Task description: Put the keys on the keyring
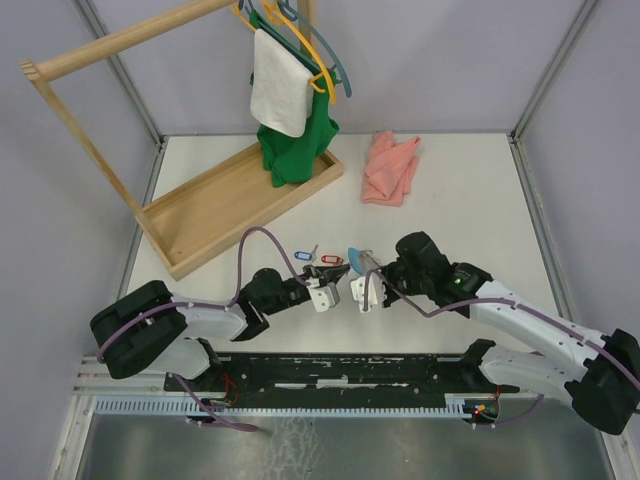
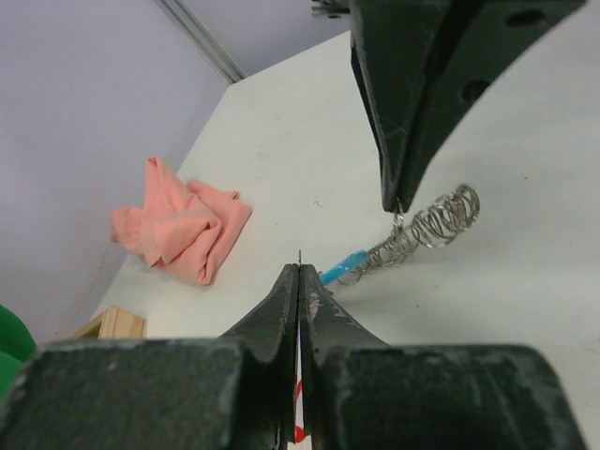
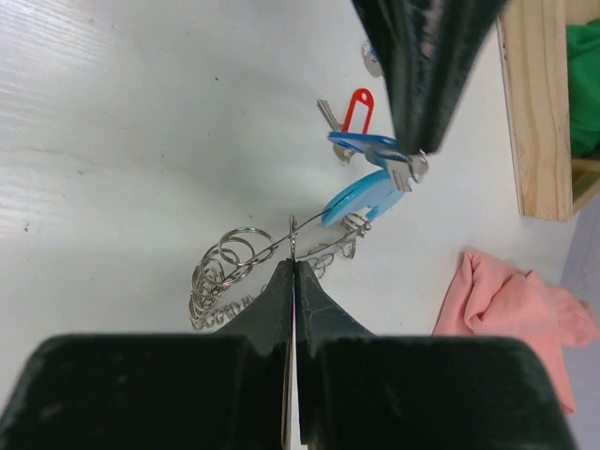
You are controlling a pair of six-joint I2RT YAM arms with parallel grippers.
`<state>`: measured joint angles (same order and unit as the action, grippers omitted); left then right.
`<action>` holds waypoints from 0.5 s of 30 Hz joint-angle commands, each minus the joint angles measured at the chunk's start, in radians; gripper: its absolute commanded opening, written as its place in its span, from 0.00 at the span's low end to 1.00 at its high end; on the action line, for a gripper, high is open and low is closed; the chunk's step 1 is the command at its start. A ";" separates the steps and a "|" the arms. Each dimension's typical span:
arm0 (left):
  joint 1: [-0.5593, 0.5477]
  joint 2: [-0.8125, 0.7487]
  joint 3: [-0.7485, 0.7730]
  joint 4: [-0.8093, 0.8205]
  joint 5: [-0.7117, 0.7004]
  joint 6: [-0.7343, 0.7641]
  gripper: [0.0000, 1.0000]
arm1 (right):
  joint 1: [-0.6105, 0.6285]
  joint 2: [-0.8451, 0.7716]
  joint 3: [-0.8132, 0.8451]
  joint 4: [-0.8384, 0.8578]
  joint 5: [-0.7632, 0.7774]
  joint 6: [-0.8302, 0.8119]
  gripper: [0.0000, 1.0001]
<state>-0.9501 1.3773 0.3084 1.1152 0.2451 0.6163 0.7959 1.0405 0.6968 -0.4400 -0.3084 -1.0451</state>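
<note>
The right end effector (image 3: 293,267) is clenched on a thin wire end of the keyring (image 3: 225,270) — a silvery coil with a bright blue curved section — low over the tabletop (image 1: 470,200). Just left of the keyring, the left end effector (image 2: 299,272) is clenched too, pinching a blue-tagged key (image 3: 367,142) close to the keyring's blue section. Just left of the keyring, the red-tagged key (image 3: 356,108) lies flat, with the second blue-tagged key (image 1: 304,255) farther left. Well beyond the keyring lies a pink cloth (image 1: 390,170) — and far to the keyring's left stands a wooden rack (image 1: 240,200) hung with clothes.
</note>
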 commanded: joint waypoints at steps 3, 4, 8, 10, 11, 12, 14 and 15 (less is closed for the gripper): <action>0.001 -0.035 -0.014 0.016 0.032 0.043 0.03 | -0.041 -0.052 -0.006 0.074 -0.058 0.064 0.01; 0.001 -0.038 -0.012 0.007 0.037 0.042 0.03 | -0.042 -0.055 -0.008 0.083 -0.065 0.068 0.01; 0.001 -0.037 -0.002 0.002 0.060 0.040 0.03 | -0.048 -0.060 -0.014 0.108 -0.083 0.072 0.01; 0.001 -0.032 0.007 0.002 0.078 0.040 0.03 | -0.049 -0.062 -0.014 0.114 -0.084 0.074 0.01; 0.001 -0.027 0.010 0.002 0.087 0.039 0.03 | -0.049 -0.063 -0.015 0.117 -0.082 0.073 0.01; 0.001 -0.024 0.013 0.002 0.097 0.038 0.03 | -0.049 -0.065 -0.018 0.121 -0.077 0.073 0.01; 0.001 -0.021 0.018 -0.003 0.111 0.035 0.03 | -0.049 -0.071 -0.022 0.131 -0.067 0.072 0.01; 0.001 -0.023 0.020 -0.011 0.112 0.033 0.03 | -0.048 -0.074 -0.025 0.134 -0.062 0.071 0.01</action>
<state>-0.9501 1.3613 0.2981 1.0863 0.3088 0.6224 0.7506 0.9977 0.6800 -0.3744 -0.3626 -0.9897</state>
